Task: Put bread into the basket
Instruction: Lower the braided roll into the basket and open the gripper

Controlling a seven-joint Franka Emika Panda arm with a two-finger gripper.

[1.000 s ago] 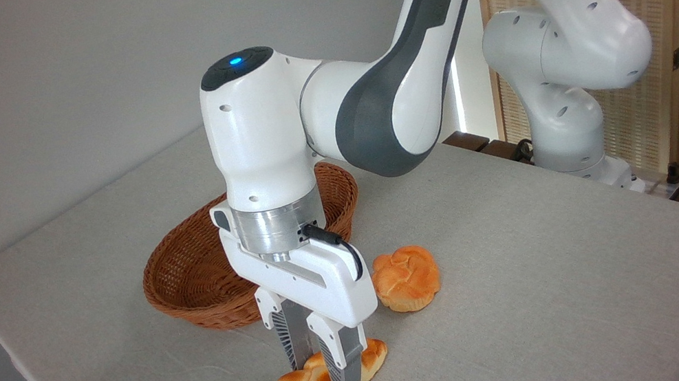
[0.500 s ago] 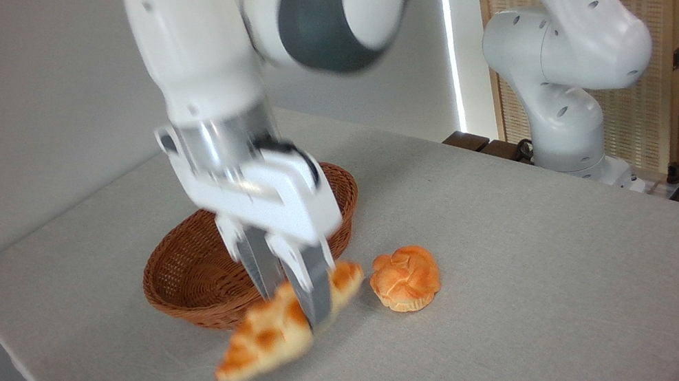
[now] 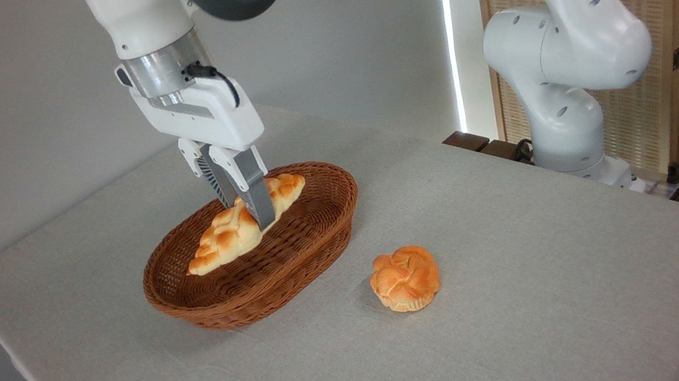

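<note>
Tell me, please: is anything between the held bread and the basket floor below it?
Nothing visible. The pincer holds the bread over the basket, whose inside looks bare beneath it. The bun lies outside, on the table.

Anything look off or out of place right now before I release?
Nothing damaged or spilled. The bread hangs in the gripper, jaws clamped on it, its left end held up above the basket floor. The small bun sits on the table, apart from the basket.
</note>
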